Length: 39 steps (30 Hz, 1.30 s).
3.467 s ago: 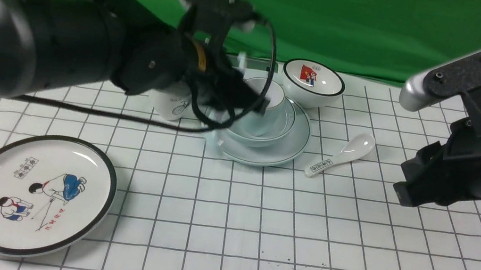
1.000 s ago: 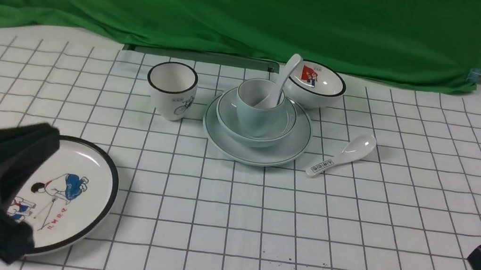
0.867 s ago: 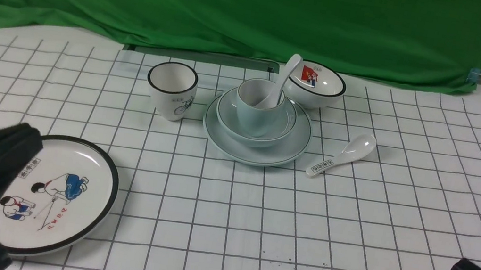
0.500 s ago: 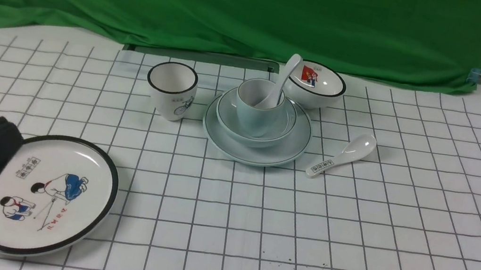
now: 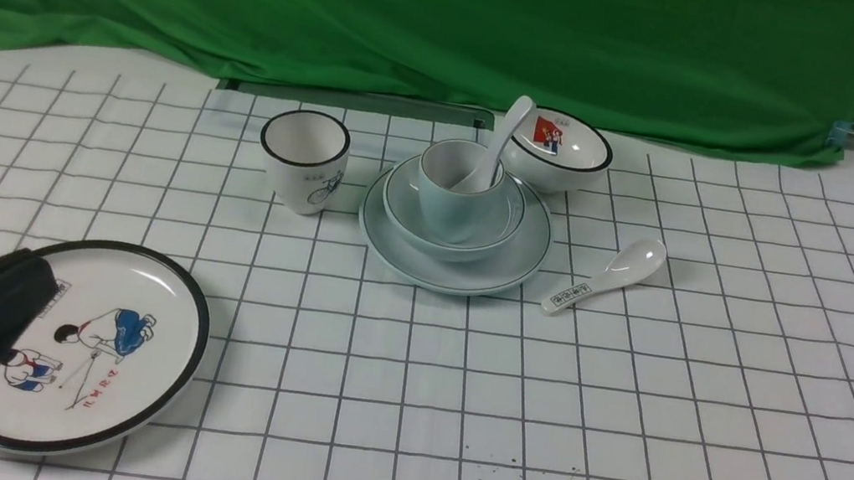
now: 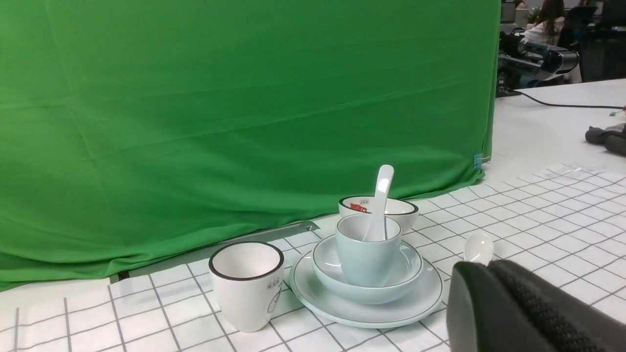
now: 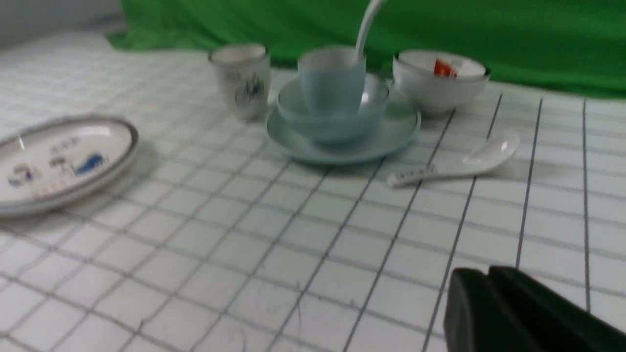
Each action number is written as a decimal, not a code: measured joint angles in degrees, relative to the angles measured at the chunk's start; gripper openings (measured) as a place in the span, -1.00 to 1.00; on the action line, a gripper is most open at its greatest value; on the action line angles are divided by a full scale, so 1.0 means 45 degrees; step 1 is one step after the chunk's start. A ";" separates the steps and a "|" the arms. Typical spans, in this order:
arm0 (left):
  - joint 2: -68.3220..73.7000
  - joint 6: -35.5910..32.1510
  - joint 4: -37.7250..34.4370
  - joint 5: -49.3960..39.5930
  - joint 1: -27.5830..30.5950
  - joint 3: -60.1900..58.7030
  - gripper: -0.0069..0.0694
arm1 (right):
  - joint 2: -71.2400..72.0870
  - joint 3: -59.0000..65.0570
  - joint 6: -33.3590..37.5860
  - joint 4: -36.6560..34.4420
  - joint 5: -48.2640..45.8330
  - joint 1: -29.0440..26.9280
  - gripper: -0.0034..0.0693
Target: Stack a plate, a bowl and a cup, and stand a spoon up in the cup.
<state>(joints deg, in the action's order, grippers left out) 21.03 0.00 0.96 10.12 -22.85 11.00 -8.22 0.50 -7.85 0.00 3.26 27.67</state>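
Since the spoon [image 5: 507,129] already stands in the cup [image 5: 450,201], the stacking looks finished, and what remains is, I judge, only to park both arms. Done well, that means keeping them low at the near edge of the table [image 5: 625,388], well away from the stack, because a knock could tip the leaning spoon out. The left claw [image 6: 489,274] is clenched and empty. In the front view it overlaps the near-left rim of the cartoon plate [image 5: 123,347], so any move should go up or back, not across it. The right claw [image 7: 489,281] carries nothing. Its pads [image 7: 464,303] sit close together, but they do not meet.

The set stands at the far middle of the table, between the bicycle cup [image 5: 301,162] and the red-picture bowl [image 5: 567,155]. The plate [image 5: 526,259] is pale blue-green with a thin dark rim line. The matching bowl [image 5: 406,211] sits centred on it, and the tapered, handleless cup stands upright in the bowl. The glossy white spoon rests bowl-down inside, its handle leaning on the far-right rim towards the red-picture bowl. The labelled spoon [image 5: 603,279] lies flat just beside the plate.
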 joint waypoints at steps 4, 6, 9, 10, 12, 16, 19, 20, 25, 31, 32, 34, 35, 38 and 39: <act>0.0000 -0.0069 0.0000 -0.0029 0.0000 0.0000 -0.91 | 0.1548 0.0000 0.0046 -0.0125 -0.0111 -0.1399 -0.66; 0.0013 -0.0069 0.0018 -0.0013 0.0000 0.0000 -0.91 | 0.1786 0.0000 0.0436 -0.0182 -0.0130 -0.2789 -0.62; 0.0014 -0.0069 0.0018 -0.0040 0.0000 0.0000 -0.91 | 0.1827 0.0000 0.0942 -0.0182 -0.0308 -0.3832 -0.59; 0.0014 -0.0078 0.0018 -0.0040 0.0000 0.0000 -0.91 | 0.1827 0.0000 0.1160 -0.0196 -0.0562 -0.4334 -0.56; 0.0014 -0.0078 0.0018 -0.0040 0.0000 0.0000 -0.91 | 0.1827 0.0000 0.1290 -0.0195 -0.1028 -0.4804 -0.52; 0.0095 -0.0078 0.0018 -0.0040 0.0000 0.0000 -0.91 | 0.1832 0.0000 0.1360 -0.0195 -0.2328 -0.5134 -0.47; 0.0146 -0.0078 0.0018 -0.0046 0.0000 0.0000 -0.91 | 0.1832 0.0000 0.1473 -0.0223 -0.3360 -0.5161 -0.43; 0.0146 -0.0078 0.0018 -0.0046 0.0000 0.0000 -0.91 | 0.1832 0.0000 0.1474 -0.0223 -0.3385 -0.5161 -0.42; 0.0146 -0.0120 0.0018 -0.0046 0.0000 0.0000 -0.90 | 0.1832 0.0000 0.1660 -0.0223 -0.3546 -0.5161 -0.40; 0.0146 -0.0155 0.0018 -0.0046 0.0000 0.0000 -0.90 | 0.1832 0.0000 0.1660 -0.0223 -0.3555 -0.5161 -0.36; 0.0146 -0.0155 0.0018 -0.0046 0.0000 0.0000 -0.90 | 0.1832 0.0000 0.1660 -0.0223 -0.3555 -0.5161 -0.35; 0.0146 -0.0155 0.0018 -0.0046 0.0000 0.0000 -0.90 | 0.1832 0.0000 0.1660 -0.0223 -0.3555 -0.5161 -0.34; 0.0131 -0.0155 0.0018 -0.0058 -0.0108 0.0000 -0.90 | 0.1832 0.0000 0.1660 -0.0235 -0.3561 -0.5161 -0.33; -0.0105 -0.0168 0.0018 -0.0013 -0.0276 -0.0080 -0.90 | 0.1832 0.0000 0.1660 -0.0249 -0.3571 -0.5161 -0.31; -0.0622 -0.0166 0.0018 0.0000 -0.0238 -0.0269 -0.90 | 0.1832 0.0000 0.1660 -0.0261 -0.3571 -0.5161 -0.31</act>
<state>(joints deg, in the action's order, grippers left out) 18.24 -0.75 1.04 10.12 -23.93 9.79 0.03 0.50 -0.38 -1.18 -12.81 4.44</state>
